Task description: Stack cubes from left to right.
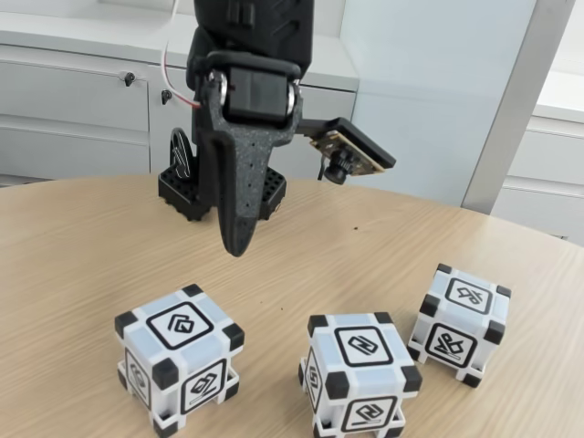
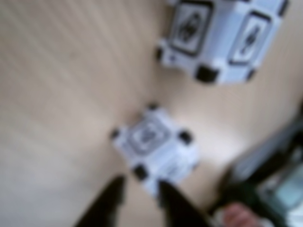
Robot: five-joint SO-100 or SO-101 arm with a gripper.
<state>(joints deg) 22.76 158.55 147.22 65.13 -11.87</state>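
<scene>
Slightly parted, the jaws of the black gripper (image 2: 139, 189) hold nothing, their two dark tips showing a narrow gap in the blurred wrist view. In the fixed view the gripper (image 1: 237, 245) hangs above the wooden table (image 1: 73, 265), clear of all three cubes. Below it, the left cube (image 1: 179, 358), middle cube (image 1: 359, 374) and right cube (image 1: 459, 324) sit apart in a row. A small black perforated block (image 1: 187, 193) stands behind the arm.
</scene>
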